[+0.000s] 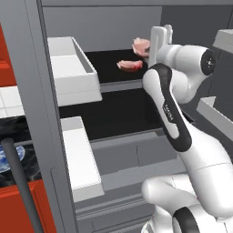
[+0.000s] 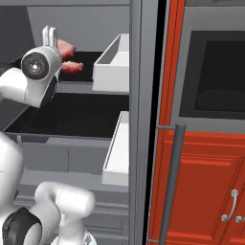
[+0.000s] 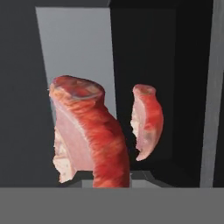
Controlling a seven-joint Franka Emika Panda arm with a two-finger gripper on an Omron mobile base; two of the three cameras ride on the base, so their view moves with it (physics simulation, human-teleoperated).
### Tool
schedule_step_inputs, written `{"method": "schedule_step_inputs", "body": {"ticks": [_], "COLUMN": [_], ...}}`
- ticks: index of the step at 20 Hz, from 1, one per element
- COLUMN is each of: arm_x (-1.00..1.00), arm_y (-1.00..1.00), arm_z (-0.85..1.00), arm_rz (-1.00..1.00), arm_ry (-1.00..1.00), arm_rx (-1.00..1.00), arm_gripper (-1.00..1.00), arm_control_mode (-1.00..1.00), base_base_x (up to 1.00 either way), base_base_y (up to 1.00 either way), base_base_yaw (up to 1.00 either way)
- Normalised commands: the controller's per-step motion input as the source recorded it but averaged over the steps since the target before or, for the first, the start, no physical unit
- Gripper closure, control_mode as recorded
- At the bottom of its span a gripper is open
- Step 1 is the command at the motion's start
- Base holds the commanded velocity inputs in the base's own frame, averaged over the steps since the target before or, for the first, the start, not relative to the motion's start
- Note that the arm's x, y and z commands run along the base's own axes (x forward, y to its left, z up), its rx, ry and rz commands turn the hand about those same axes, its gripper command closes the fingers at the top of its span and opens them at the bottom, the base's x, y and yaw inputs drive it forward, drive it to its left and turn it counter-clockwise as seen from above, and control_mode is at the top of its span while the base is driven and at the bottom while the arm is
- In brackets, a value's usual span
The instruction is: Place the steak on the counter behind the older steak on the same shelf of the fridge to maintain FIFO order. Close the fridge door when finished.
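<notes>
gripper (image 3: 107, 181) clamped tight on the steak (image 3: 87, 135) (older steak (image 3: 148, 120) just beyond, on the shelf (image 1: 109, 73)).

The steak (image 1: 141, 45) is partly hidden behind the arm's wrist, and the tool's fingertips stay in plain view.

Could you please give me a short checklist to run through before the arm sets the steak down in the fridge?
1. Steak held in the gripper: ok, shut on it.
2. Older steak lying on the upper shelf: ok.
3. Held steak higher than the older one: ok in the left base view.
4. Held steak apart from the older one: ok in the hand view.
5. Held steak touching the shelf: cannot tell.
6. Fridge door open: ok, close afterwards.
</notes>
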Motion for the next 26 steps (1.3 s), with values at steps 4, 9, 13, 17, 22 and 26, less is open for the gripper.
{"method": "schedule_step_inputs", "body": {"ticks": [4, 9, 13, 17, 22, 26], "arm_x": [0.79, 0.80, 0.88, 0.77, 0.76, 0.01], "arm_y": [0.01, 0.05, 0.19, 0.30, 0.16, 0.00], "arm_z": [0.00, 0.02, 0.00, 0.11, 0.01, 0.19], "arm_rz": [0.00, 0.00, 0.00, 0.00, 0.00, 0.00], "arm_ry": [0.06, 0.10, 0.07, 0.03, 0.01, -0.02], "arm_rx": [0.00, 0.00, 0.00, 0.00, 0.00, 0.00], "arm_gripper": [1.00, 1.00, 1.00, 1.00, 1.00, 1.00], "arm_control_mode": [-1.00, -1.00, -1.00, -1.00, -1.00, -1.00], "base_base_x": [0.00, 0.00, 0.00, 0.00, 0.00, 0.00], "base_base_y": [0.00, 0.00, 0.00, 0.00, 0.00, 0.00], "base_base_yaw": [0.00, 0.00, 0.00, 0.00, 0.00, 0.00]}}
